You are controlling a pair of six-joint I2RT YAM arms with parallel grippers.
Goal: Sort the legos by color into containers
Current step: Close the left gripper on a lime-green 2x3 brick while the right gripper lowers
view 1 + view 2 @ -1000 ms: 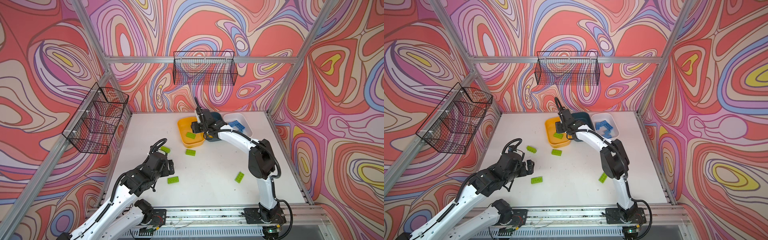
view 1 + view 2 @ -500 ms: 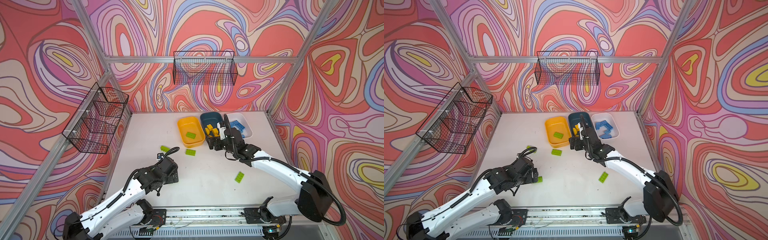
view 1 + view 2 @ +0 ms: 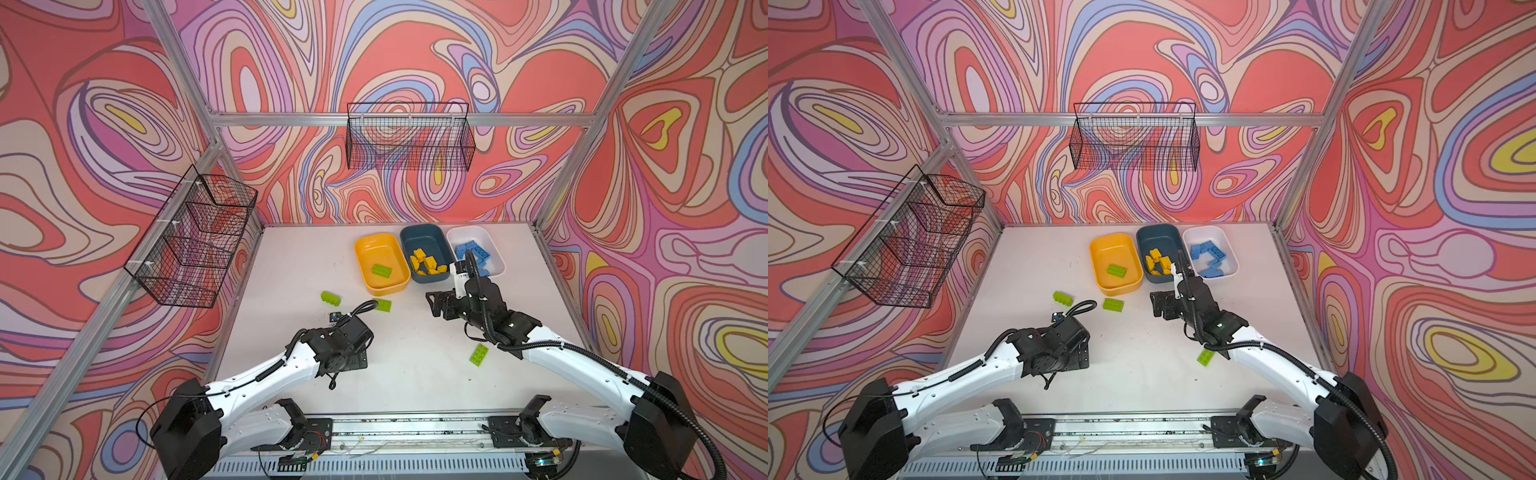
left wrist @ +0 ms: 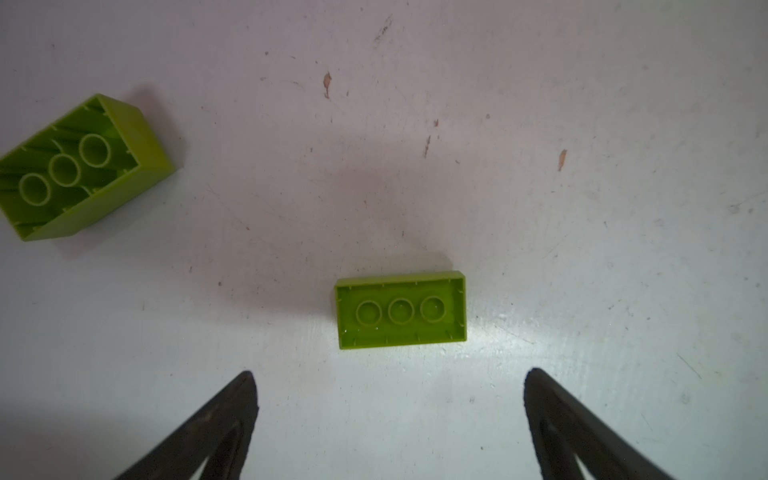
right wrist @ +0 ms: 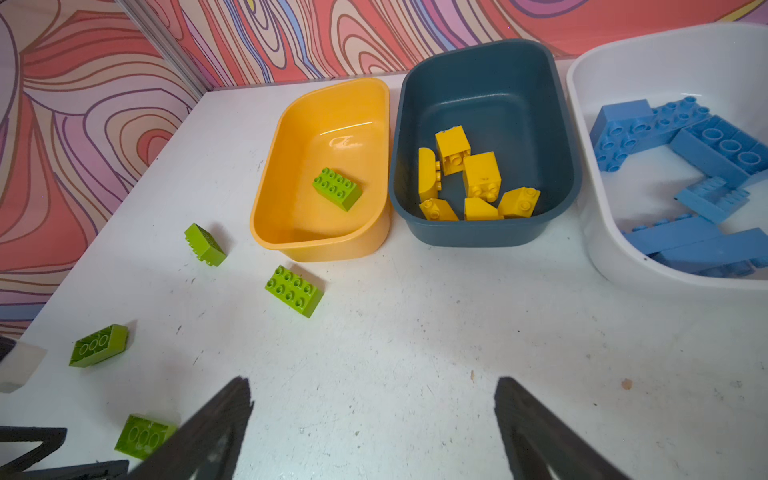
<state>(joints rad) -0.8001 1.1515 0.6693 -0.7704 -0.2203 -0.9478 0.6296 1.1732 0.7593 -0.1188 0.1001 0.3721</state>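
A white surface [image 3: 291,257] inside a booth with swirling red, pink and purple walls. Along its far edge three tubs stand side by side. The yellow tub [image 3: 374,249] holds one green brick [image 3: 381,270]. The dark blue tub [image 3: 422,239] holds a cluster of yellow bricks [image 3: 428,264]. The white tub [image 3: 467,235] holds a pile of blue bricks [image 3: 473,252].

More green pieces lie loose on the surface. A tipped green brick [image 3: 330,297] rests on its side near the yellow tub, and a studs-up green brick [image 3: 382,305] sits just in front of that tub. A third green brick [image 3: 478,355] lies beside the right forearm.

In the left wrist view, the left hand [image 4: 392,386] hangs over the surface with its fingers spread wide, gripping nothing. An upturned green brick [image 4: 400,311], hollow side up, lies just beyond the fingertips and in line with the gap. A second upturned brick [image 4: 79,170] lies further off.

The right hand [image 5: 374,386] is also spread wide and empty, above bare surface short of the tubs and facing them
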